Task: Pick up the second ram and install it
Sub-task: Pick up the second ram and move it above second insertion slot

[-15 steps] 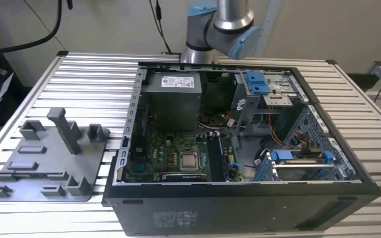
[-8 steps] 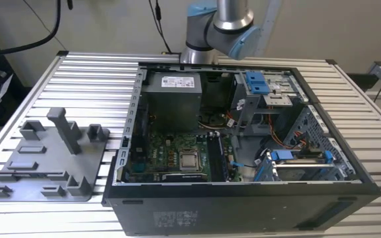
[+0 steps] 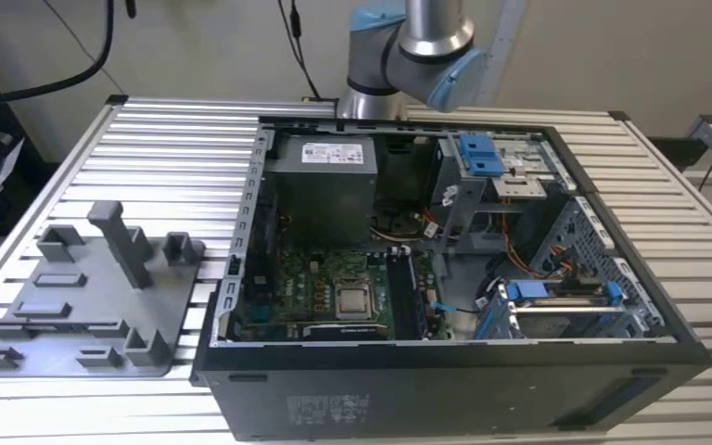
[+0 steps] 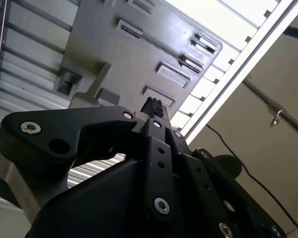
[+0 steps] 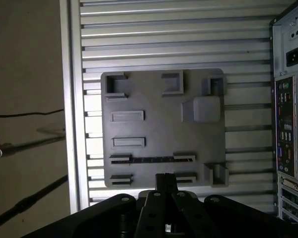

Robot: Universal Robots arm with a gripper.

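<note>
- The second ram (image 5: 152,159) stands on edge in a narrow slot of the grey fixture plate (image 5: 159,124), and shows as a thin dark strip in the first wrist view.
- Two small grey end brackets (image 5: 122,158) hold it, one at each end.
- The gripper (image 5: 165,179) hangs above the plate near one of its edges, clear of the plate and touching nothing.
- In the first wrist view, the ram lies just beyond the fingertips and is roughly centred on them.
- In both wrist views the two black fingers are pressed together at their tips (image 4: 152,106), with nothing between them.
- The ram's long axis runs parallel to the slats of the aluminium table (image 5: 179,29) and to the plate edge beside it.
- One end points toward the rear panel of the computer case (image 5: 288,124), and the other points toward the table's outer rail.
- In the exterior view, the fixture plate (image 3: 84,301) lies on the table (image 3: 171,139) at the exterior view's left.
- It sits just beside the open computer case (image 3: 455,394), whose green motherboard (image 3: 312,297) lies exposed.
- The robot arm (image 3: 418,46) rises behind the case.
</note>
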